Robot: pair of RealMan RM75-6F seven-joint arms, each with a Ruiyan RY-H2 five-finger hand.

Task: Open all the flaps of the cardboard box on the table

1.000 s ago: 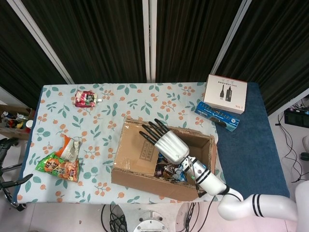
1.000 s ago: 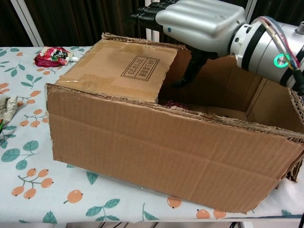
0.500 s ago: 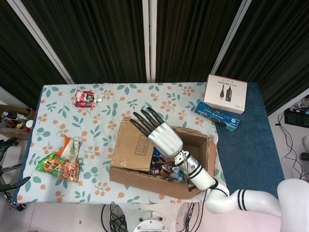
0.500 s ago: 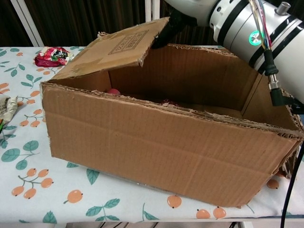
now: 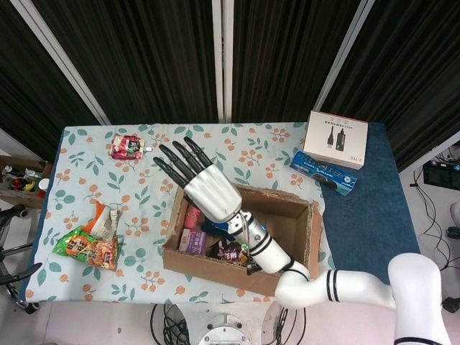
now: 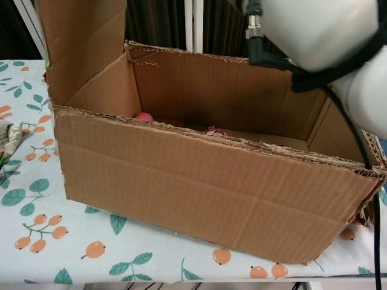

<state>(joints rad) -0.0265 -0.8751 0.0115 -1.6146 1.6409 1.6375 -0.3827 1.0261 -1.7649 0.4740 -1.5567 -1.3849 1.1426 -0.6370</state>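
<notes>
Raised since a second ago: the left-end flap (image 6: 81,42), then lying flat over the cardboard box (image 5: 241,241), now stands roughly upright at that end (seen best from the chest view). The right robot hand (image 5: 205,188) has travelled with it, from over the box's middle to above its left end.

Item, box: mid-desk (image 5: 144,172), long axis running left to right, interior with snack packets exposed.

Item, right robot hand: fingers spread and straight, holding nothing, apparently backing the raised flap, which lies just to its left. Left robot hand: only partly visible, at the left edge of the head view, so the right is the one placed to act.

Judgement: the flap wants pushing further outward and down; no other flap remains shut.
</notes>
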